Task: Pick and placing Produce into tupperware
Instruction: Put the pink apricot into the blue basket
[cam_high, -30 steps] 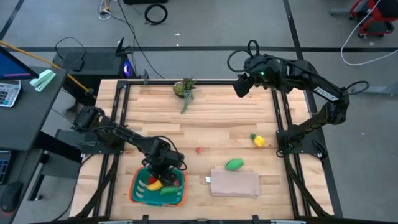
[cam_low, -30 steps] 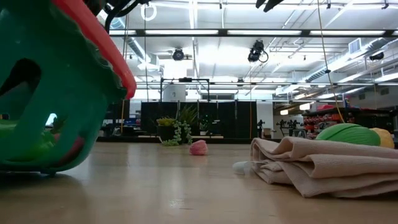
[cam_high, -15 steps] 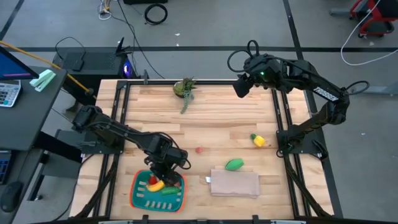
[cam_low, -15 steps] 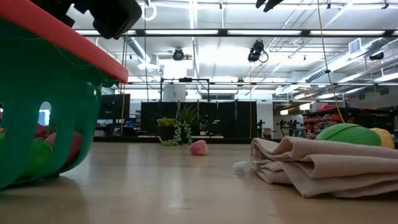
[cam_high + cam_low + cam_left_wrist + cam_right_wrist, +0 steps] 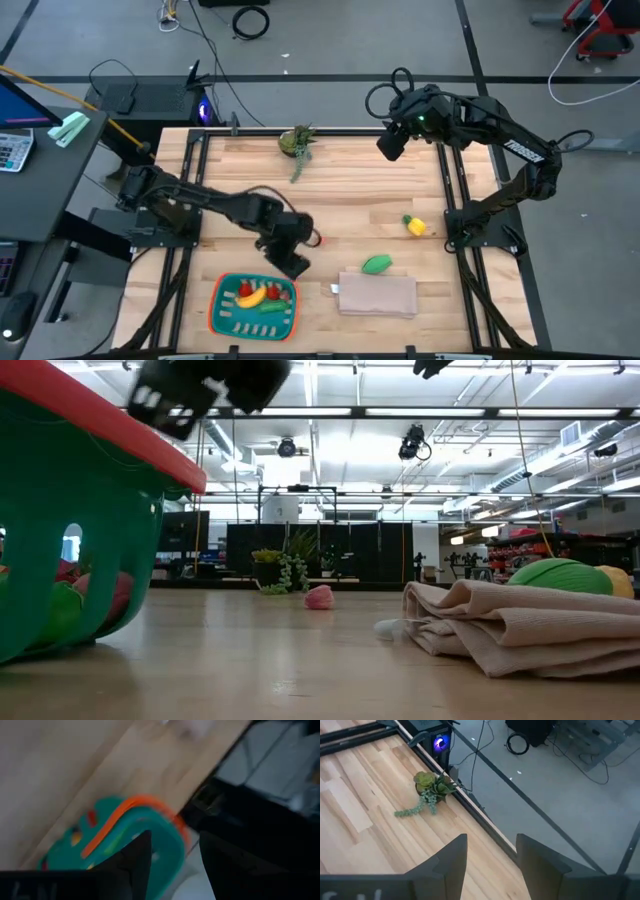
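Note:
The teal tupperware (image 5: 222, 316) with the orange rim lies flat near the table's near edge. It holds a yellow banana (image 5: 251, 297), tiny red pieces (image 5: 245, 288) and a green piece (image 5: 271, 307). My left gripper (image 5: 292, 258) hovers open and empty just past the tupperware's far right corner; its wrist view shows the tupperware (image 5: 131, 836) below. A tiny red piece (image 5: 318, 240) lies on the table beside it. A green piece (image 5: 377, 264) and a yellow piece with a green top (image 5: 413, 225) lie to the right. My right gripper (image 5: 391, 141) waits open at the far right.
A folded beige cloth (image 5: 378, 295) lies right of the tupperware, near the green piece. A green leafy plant (image 5: 298, 142) with a dangling stem lies at the table's far edge. Bare wood lies in the table's middle.
My left gripper has risen out of the tupperware and gone toward the table's right and far edges, near the loose red piece. The tupperware, tilted a second ago, has settled flat on the table with the produce inside.

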